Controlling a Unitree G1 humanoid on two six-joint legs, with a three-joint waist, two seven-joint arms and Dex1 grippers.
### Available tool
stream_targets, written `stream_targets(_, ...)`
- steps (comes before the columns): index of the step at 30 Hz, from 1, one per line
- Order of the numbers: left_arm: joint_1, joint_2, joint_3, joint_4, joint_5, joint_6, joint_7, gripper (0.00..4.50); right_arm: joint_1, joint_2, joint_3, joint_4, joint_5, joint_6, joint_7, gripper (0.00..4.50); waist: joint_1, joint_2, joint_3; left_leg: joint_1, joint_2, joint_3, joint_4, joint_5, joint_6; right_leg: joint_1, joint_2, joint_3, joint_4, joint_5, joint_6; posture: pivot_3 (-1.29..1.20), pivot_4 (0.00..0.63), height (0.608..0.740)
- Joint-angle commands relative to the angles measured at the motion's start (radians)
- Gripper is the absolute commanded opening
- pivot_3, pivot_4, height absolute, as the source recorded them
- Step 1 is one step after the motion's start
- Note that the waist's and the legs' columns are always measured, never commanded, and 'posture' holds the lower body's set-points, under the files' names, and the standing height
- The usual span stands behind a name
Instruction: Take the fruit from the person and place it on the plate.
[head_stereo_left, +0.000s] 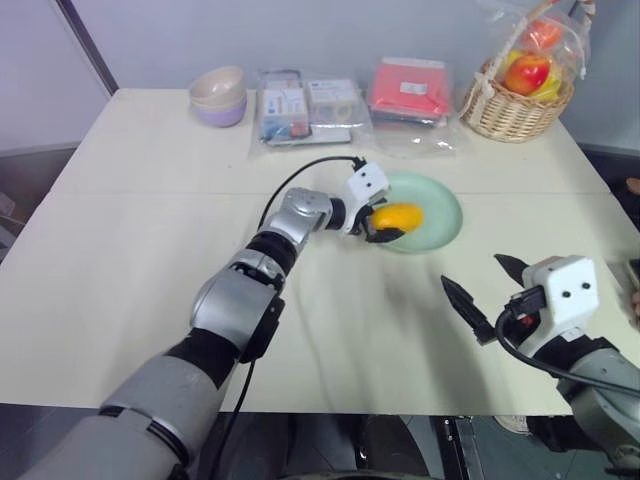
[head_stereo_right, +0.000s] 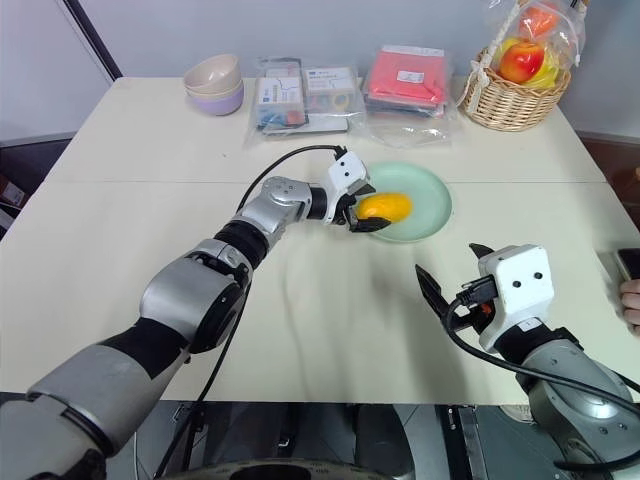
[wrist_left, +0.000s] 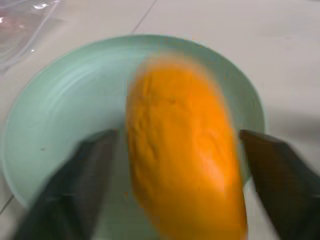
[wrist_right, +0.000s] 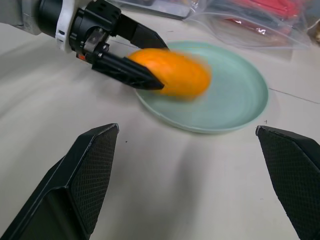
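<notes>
Smooth yellow-orange oblong fruit (head_stereo_left: 397, 216) lies at the near-left edge of the round pale mint-green plate (head_stereo_left: 440, 212) on the cream desk (head_stereo_left: 140, 250). Left arm reaches across, its left gripper (head_stereo_left: 383, 222) spread wide, fingers flanking the fruit without clamping. Right gripper (head_stereo_left: 483, 291) hovers nearby, fingers apart, empty.

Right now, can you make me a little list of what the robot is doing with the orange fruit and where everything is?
fruit: yellow-orange fruit on the near-left part of the plate, between the left gripper's fingers
plate: pale green plate, mid-table
left gripper: left gripper open, fingers either side of the fruit, gaps showing
right gripper: right gripper open, holding nothing, nearer than the plate
far edge: stacked bowls, plastic packets, wicker basket with fruit
</notes>
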Motion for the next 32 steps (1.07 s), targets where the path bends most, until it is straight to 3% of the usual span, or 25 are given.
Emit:
stream_targets(1, -0.040, -0.004, 0.024, -0.010, 0.006, -0.017, 0.010, 4.45, 0.001, 0.001, -0.017, -0.045, 0.004, -0.010, -0.005, 4.50, 0.000, 0.000, 0.000, 0.000, 0.000, 0.000, 0.000, 0.000, 0.000, 0.000, 0.000, 0.000, 0.000, 0.000, 0.000, 0.00, 0.150, 0.740)
stream_targets(7, -0.052, 0.036, 0.075, -0.034, -0.043, 0.026, -0.081, 4.45, -0.003, -0.010, -0.029, -0.039, 0.010, -0.008, 0.004, 4.50, -0.003, 0.000, 0.000, 0.000, 0.000, 0.000, 0.000, 0.000, 0.000, 0.000, 0.000, 0.000, 0.000, 0.000, 0.000, 0.00, 0.150, 0.740)
stream_targets(12, -0.050, 0.143, 0.120, -0.155, -0.108, 0.129, -0.267, 4.45, -0.004, -0.026, -0.043, -0.030, 0.016, -0.007, 0.023, 4.50, -0.005, 0.000, 0.000, 0.000, 0.000, 0.000, 0.000, 0.000, 0.000, 0.000, 0.001, 0.000, 0.001, 0.000, 0.000, 0.00, 0.150, 0.740)
stream_targets(14, -0.026, 0.196, 0.124, -0.255, -0.124, 0.193, -0.288, 4.45, -0.005, -0.035, -0.049, -0.024, 0.019, -0.009, 0.036, 4.50, -0.004, 0.000, 0.000, 0.000, 0.000, 0.000, 0.000, 0.000, 0.000, 0.000, 0.001, 0.000, 0.001, 0.000, 0.000, 0.00, 0.150, 0.740)
stream_targets(19, 0.154, 0.336, 0.120, -0.722, -0.211, 0.521, -0.341, 4.45, -0.020, -0.068, -0.074, 0.008, 0.024, -0.008, 0.078, 4.50, -0.010, 0.002, -0.001, 0.001, 0.002, 0.000, 0.000, 0.000, 0.000, 0.000, 0.001, 0.001, 0.001, 0.000, 0.000, 0.00, 0.150, 0.740)
stream_targets(24, 0.357, 0.452, 0.137, -1.180, -0.316, 0.831, -0.285, 4.45, -0.028, -0.111, -0.125, 0.054, 0.041, -0.011, 0.137, 4.50, -0.003, 0.002, -0.001, 0.001, 0.003, -0.001, 0.001, 0.000, 0.000, 0.000, 0.000, 0.001, 0.002, 0.000, 0.000, 0.00, 0.150, 0.740)
stream_targets(32, 0.484, 0.486, 0.215, -1.487, -0.438, 1.045, -0.084, 4.45, -0.087, -0.185, -0.185, 0.145, 0.064, -0.013, 0.217, 4.50, 0.001, 0.002, -0.001, 0.001, 0.002, -0.002, 0.002, 0.000, 0.000, 0.003, 0.000, 0.001, 0.001, 0.000, 0.000, 0.00, 0.150, 0.740)
